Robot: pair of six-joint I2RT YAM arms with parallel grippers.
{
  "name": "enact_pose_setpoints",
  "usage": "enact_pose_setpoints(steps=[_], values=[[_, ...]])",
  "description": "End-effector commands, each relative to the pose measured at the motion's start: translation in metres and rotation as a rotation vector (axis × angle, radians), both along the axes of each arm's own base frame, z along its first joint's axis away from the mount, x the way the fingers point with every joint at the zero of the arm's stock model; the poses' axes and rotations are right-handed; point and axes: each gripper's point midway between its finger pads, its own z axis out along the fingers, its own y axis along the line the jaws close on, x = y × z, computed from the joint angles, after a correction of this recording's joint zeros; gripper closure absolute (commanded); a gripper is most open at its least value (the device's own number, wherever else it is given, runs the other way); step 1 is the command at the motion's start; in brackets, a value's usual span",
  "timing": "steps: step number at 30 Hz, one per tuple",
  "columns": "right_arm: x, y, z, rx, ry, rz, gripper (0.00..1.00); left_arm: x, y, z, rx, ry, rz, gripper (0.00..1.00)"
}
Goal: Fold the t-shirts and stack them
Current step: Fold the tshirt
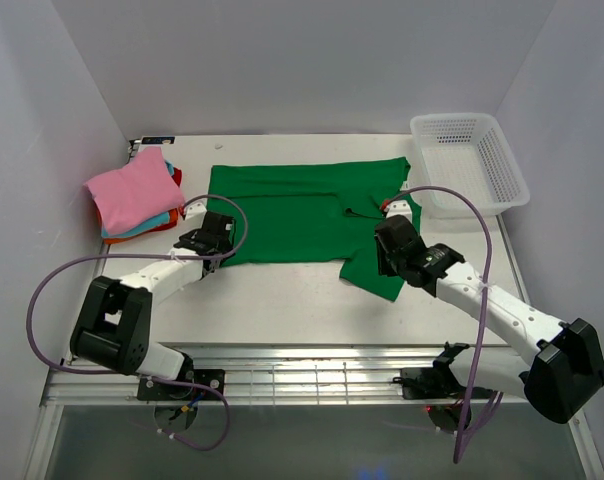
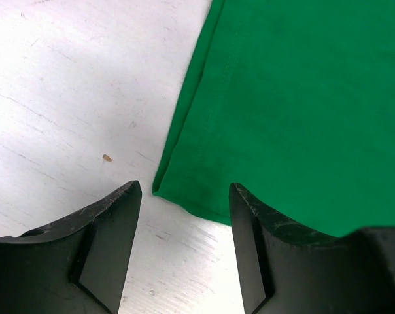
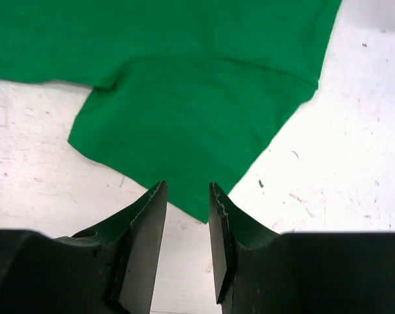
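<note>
A pink-topped stack [image 1: 132, 195] of folded t-shirts lay beyond the left pincer [image 2: 184, 193], off to its left, while the green t-shirt [image 1: 292, 215] lay flat and only partly folded between both pincers, so I judged that one shirt remained. The left pincer stood spread either side of the hem corner. The right pincer [image 3: 188, 190] stood narrowly apart at a sleeve tip, neither pinching yet; only the wrist views showed this, only the top view the stack.

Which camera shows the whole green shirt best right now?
The top view: the green shirt lies flat, nearly all visible. The left wrist view shows only a hem corner; the right wrist view only a sleeve.
</note>
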Motion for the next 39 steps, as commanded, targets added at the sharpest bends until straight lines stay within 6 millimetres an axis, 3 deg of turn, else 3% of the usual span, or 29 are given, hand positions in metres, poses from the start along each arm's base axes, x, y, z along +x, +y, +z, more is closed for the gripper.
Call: enact_pose_setpoints(steps=[1,6,14,23,34,39], values=[[-0.003,-0.013,0.01,-0.054,-0.015,-0.097,0.62,-0.003,0.003,-0.004,0.009,-0.001,0.018,0.33],[-0.009,-0.012,0.011,-0.071,0.002,-0.108,0.62,-0.005,0.0,-0.018,0.004,0.04,0.007,0.37],[-0.028,-0.019,-0.017,-0.146,0.097,-0.144,0.64,-0.013,0.006,-0.019,0.021,0.054,0.03,0.42],[-0.031,-0.014,-0.03,-0.184,0.131,-0.14,0.64,-0.024,0.019,-0.017,0.07,0.056,0.064,0.43],[-0.034,-0.017,-0.041,-0.219,0.166,-0.156,0.64,-0.023,0.017,-0.019,0.06,0.055,0.059,0.44],[-0.034,-0.02,-0.039,-0.226,0.161,-0.165,0.64,-0.019,0.014,-0.028,0.064,0.086,0.051,0.55]])
